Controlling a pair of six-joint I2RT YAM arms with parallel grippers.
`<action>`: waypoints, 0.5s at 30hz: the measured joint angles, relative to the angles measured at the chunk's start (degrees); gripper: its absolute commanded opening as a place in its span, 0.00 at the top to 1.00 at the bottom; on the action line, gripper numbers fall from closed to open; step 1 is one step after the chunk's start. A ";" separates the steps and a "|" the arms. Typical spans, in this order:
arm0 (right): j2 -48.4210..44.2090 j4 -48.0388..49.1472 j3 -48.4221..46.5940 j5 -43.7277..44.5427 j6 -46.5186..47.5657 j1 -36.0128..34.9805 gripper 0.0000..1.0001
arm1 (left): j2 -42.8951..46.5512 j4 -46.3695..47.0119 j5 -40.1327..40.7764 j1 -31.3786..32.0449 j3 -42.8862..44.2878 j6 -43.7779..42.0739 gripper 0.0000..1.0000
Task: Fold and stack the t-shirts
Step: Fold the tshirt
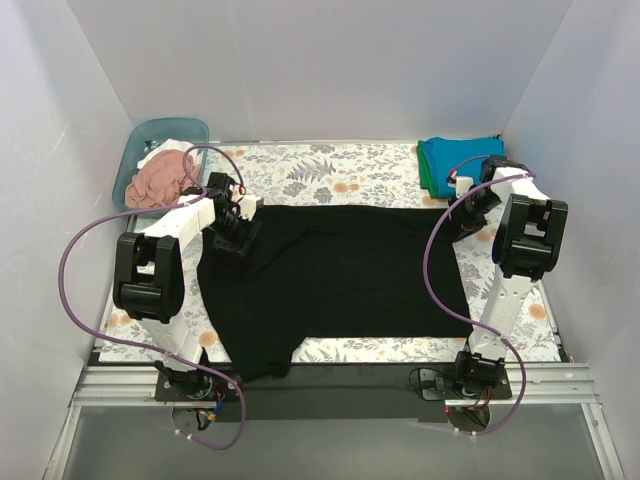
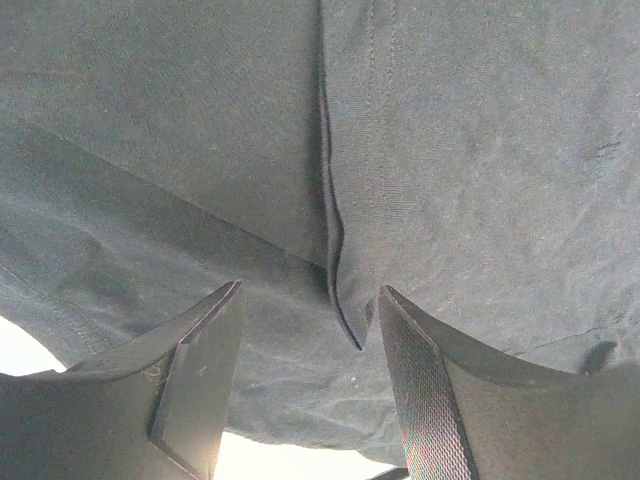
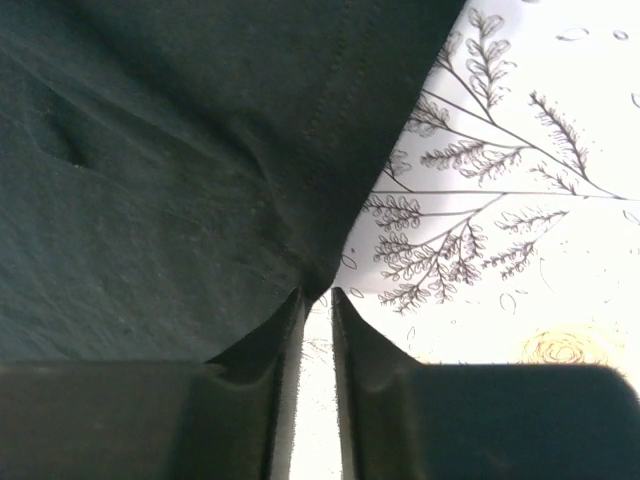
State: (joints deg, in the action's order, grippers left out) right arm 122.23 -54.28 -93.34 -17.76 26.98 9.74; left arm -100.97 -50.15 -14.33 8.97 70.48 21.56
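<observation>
A black t-shirt (image 1: 340, 275) lies spread across the middle of the floral table cloth (image 1: 300, 165). My left gripper (image 1: 240, 232) hangs over its upper left part. In the left wrist view the left gripper (image 2: 310, 287) is open, and a folded edge of the black cloth (image 2: 450, 150) points down between the fingers. My right gripper (image 1: 468, 218) is at the shirt's upper right edge. In the right wrist view its jaws (image 3: 318, 291) stand nearly together, pinching the edge of the black cloth (image 3: 150, 180) at their tips.
A teal tub (image 1: 150, 130) at the back left holds a dusty pink t-shirt (image 1: 160, 180) and a white one (image 1: 165, 150). A teal-blue t-shirt (image 1: 460, 155) lies folded on a green one (image 1: 428, 180) at the back right. White walls close in three sides.
</observation>
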 measured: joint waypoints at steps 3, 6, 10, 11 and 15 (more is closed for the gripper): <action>0.00 -0.07 -0.07 -0.02 -0.02 0.17 0.88 | -0.02 -0.24 -0.09 0.00 0.00 -0.22 0.45; 0.02 -0.20 -0.39 -0.07 -0.07 0.26 0.93 | -0.07 -1.07 -0.76 0.00 0.00 -0.52 0.45; 0.04 -0.31 -0.74 -0.28 -0.13 0.26 0.99 | -0.07 -2.25 -2.47 0.00 -0.04 -0.85 0.46; 0.04 -0.31 -0.76 -0.28 -0.11 0.26 0.99 | -0.07 -2.34 -3.02 0.00 -0.17 -0.83 0.46; 0.07 -0.52 -0.96 -0.39 -0.11 0.26 0.99 | -0.42 -2.56 -4.33 0.00 -1.27 -0.72 0.48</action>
State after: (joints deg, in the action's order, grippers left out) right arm 122.30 -54.81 -94.30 -18.15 26.87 10.00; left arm -101.38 -52.71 -18.65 8.97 69.21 20.84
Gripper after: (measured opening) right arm 0.019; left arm 0.539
